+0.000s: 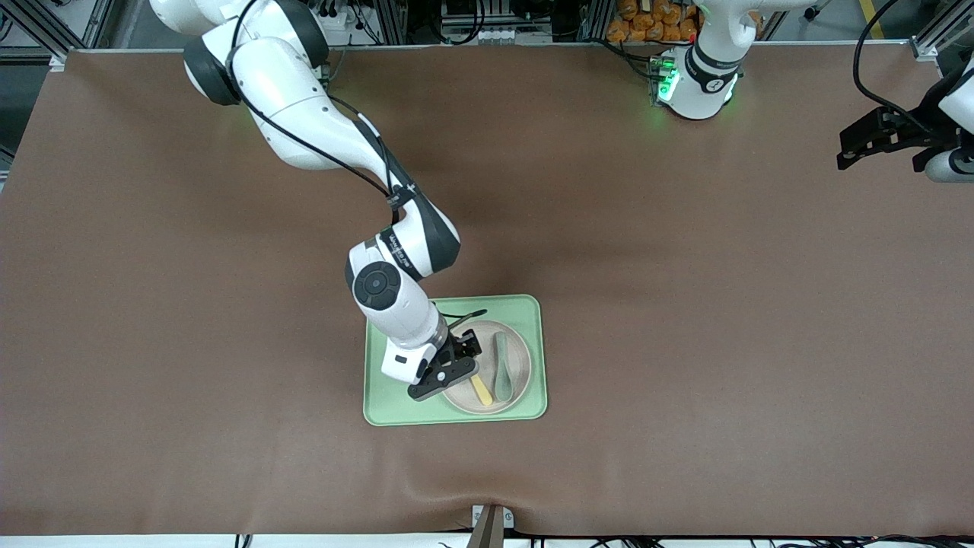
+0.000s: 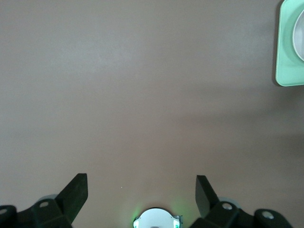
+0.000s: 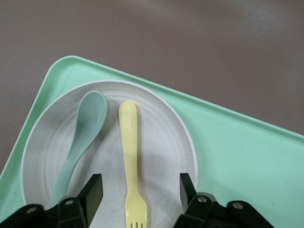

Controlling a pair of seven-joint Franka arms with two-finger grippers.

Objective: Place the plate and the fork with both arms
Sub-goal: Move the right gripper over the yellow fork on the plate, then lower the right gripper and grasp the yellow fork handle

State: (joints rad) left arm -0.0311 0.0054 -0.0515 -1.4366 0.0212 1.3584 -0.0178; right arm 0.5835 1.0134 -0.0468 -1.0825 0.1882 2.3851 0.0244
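Tray (image 1: pixel 378 407) holds plate (image 1: pixel 520 367); right fingers (image 3: pixel 94 191) straddle fork (image 3: pixel 129 156), ungrasped; left fingers (image 2: pixel 76 191) spread, idle.

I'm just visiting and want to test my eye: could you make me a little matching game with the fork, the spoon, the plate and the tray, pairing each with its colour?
Things:
1. fork
2. spoon
3. plate
4. tray

Colours:
A. cream-white
B. pale yellow
C. pale green, rectangular
D. muted green, with a rounded bowl

Pairs: 1-B, 2-D, 3-A, 4-C
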